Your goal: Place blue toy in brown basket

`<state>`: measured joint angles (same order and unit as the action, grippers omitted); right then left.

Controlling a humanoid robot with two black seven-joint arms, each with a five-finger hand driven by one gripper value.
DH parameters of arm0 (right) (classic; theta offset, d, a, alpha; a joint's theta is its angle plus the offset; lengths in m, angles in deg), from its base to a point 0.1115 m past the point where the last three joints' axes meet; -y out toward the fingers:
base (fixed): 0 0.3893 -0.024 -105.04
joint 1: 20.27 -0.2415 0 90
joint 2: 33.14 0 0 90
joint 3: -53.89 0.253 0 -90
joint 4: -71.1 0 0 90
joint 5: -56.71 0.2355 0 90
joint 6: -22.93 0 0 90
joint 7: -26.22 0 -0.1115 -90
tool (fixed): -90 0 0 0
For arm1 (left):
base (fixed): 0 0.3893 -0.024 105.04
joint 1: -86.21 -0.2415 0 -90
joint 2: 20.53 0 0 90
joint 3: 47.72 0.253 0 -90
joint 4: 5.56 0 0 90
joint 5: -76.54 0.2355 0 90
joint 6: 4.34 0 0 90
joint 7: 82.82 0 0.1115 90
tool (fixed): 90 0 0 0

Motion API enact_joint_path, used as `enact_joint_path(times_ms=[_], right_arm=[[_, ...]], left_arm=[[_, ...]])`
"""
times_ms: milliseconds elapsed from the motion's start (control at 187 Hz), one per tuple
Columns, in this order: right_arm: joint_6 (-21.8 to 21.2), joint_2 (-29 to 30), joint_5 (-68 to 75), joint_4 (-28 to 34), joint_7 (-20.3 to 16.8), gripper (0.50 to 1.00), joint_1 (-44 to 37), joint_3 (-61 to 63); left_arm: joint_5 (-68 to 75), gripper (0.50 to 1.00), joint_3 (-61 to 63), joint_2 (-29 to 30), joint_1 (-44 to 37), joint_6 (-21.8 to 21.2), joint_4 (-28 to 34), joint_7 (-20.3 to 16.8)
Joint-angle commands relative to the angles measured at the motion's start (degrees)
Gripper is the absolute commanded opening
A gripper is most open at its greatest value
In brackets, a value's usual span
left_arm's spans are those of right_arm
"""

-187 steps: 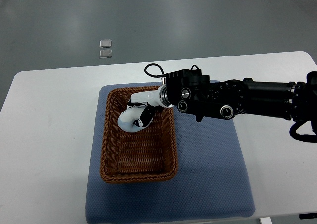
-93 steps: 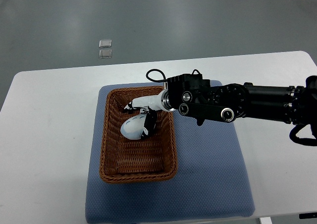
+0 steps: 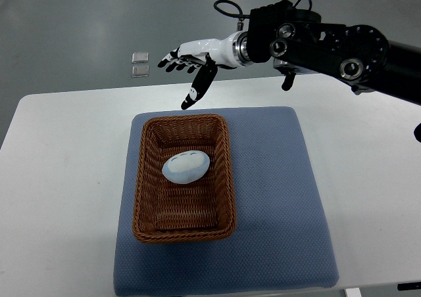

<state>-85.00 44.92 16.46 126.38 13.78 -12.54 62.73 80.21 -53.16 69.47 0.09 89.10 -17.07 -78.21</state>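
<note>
Blue toy (image 3: 186, 167) lies inside brown basket (image 3: 146, 179), long axis crosswise. Right hand (image 3: 192, 64) hovers beyond basket's far edge, fingers spread, empty.

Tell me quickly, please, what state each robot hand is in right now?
Right robot hand: open, holding nothing, raised beyond the brown basket.
Left robot hand: not in view.

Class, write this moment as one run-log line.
right hand: open, raised beyond basket | blue toy: lying in brown basket | left hand: unseen
</note>
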Motion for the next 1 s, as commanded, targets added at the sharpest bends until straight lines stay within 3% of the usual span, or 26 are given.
enact_joint_path(times_ms=[0,177,294,364,476,712,990], right_arm=[[0.79,-2.91,2.2,-0.09,0.14,0.911,3.95,6.37],[3.6,-4.84,6.94,-1.05,2.86,0.911,17.31,26.67],[4.57,-3.88,11.95,-1.67,7.61,0.911,26.37,39.5],[4.57,-0.63,18.27,-3.07,11.12,0.911,32.78,46.18],[4.48,4.91,23.2,-6.15,12.36,0.911,39.19,50.75],[3.6,8.69,29.44,-10.37,17.1,0.913,45.7,55.15],[3.69,8.96,29.79,-10.63,17.63,0.913,47.02,55.32]], left_arm=[[0.02,1.0,-0.01,0.0,0.0,-0.01,0.0,0.04],[0.02,1.0,-0.01,0.0,0.0,-0.01,0.0,0.04],[0.02,1.0,0.08,0.0,0.0,-0.01,-0.09,0.04],[0.02,1.0,0.08,0.0,0.0,-0.01,-0.18,-0.05],[0.02,1.0,0.08,0.0,0.0,-0.01,-0.27,-0.05],[0.02,1.0,0.08,0.0,0.0,-0.01,-0.09,-0.04],[0.02,1.0,0.08,0.0,0.0,-0.01,-0.18,-0.05]])
